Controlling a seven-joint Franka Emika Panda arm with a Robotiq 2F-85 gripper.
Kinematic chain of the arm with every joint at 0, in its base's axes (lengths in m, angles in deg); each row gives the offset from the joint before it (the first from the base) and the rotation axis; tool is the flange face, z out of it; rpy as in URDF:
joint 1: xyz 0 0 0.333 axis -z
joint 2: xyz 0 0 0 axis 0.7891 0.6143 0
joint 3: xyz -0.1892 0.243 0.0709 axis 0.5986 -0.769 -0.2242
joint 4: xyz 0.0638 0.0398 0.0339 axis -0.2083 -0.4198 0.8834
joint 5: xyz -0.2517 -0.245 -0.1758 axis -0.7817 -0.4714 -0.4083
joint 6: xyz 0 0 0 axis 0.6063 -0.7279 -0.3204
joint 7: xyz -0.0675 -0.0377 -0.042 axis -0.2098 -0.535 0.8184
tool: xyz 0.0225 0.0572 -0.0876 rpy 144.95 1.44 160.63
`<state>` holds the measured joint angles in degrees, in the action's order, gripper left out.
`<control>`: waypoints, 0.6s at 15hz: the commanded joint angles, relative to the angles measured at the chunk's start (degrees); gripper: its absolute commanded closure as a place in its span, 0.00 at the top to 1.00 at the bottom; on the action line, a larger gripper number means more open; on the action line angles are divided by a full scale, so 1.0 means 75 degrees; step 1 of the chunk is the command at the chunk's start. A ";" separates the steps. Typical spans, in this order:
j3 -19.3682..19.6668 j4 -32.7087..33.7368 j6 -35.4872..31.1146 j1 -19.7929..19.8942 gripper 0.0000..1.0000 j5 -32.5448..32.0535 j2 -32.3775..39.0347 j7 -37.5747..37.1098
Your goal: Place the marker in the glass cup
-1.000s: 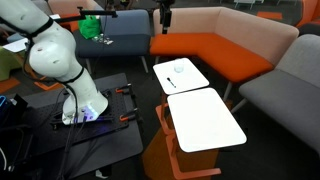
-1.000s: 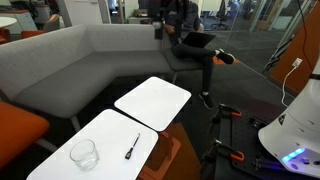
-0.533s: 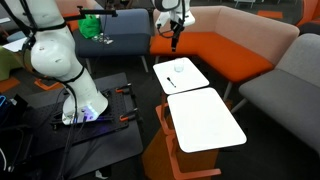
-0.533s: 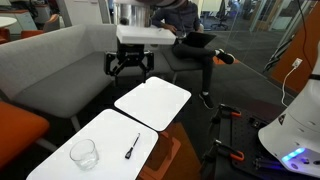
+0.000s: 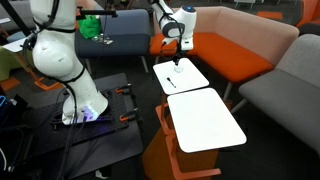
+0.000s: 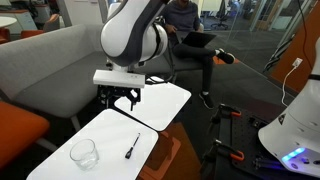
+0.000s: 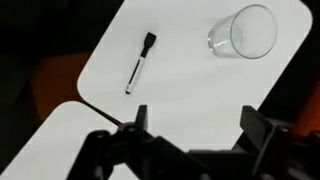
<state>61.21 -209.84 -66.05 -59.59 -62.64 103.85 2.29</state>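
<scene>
A black and white marker [image 7: 138, 63] lies flat on a white table [image 7: 180, 90]; it also shows in both exterior views [image 6: 132, 147] [image 5: 171, 81]. A clear empty glass cup [image 7: 244, 32] stands upright beside it, also seen in an exterior view [image 6: 84, 153]. My gripper [image 7: 195, 118] is open and empty, hovering above the table, short of both the marker and the cup. In both exterior views the gripper [image 6: 120, 99] [image 5: 176, 47] hangs above the table, pointing down.
A second white table [image 6: 153, 101] [image 5: 205, 118] adjoins the first. A grey sofa [image 6: 70, 55] and an orange sofa [image 5: 225, 45] curve round the tables. A person [image 6: 195, 45] sits at the back. The robot base [image 5: 85, 105] stands on a black platform.
The arm has swung down from high above to hover low over the white table near the marker and cup. The marker and cup have not moved.
</scene>
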 commanded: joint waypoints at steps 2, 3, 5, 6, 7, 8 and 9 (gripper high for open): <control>0.0116 -0.0156 -0.0590 -0.0082 1.00 0.1114 0.0349 -0.0788; 0.0042 -0.0295 -0.0767 -0.0023 1.00 0.1449 0.0387 -0.0843; -0.0331 -0.0516 -0.1150 0.0232 1.00 0.2389 0.0440 -0.0675; -0.0312 -0.0658 -0.1293 0.0147 1.00 0.2583 0.0466 -0.0737; -0.0156 -0.0824 -0.1395 -0.0066 1.00 0.2586 0.0472 -0.0998; -0.0066 -0.0987 -0.1474 -0.0193 1.00 0.2597 0.0475 -0.1110; 0.0036 -0.1140 -0.1497 -0.0303 1.00 0.2533 0.0500 -0.1315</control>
<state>60.15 -215.49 -74.71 -59.80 -44.37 108.08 -3.29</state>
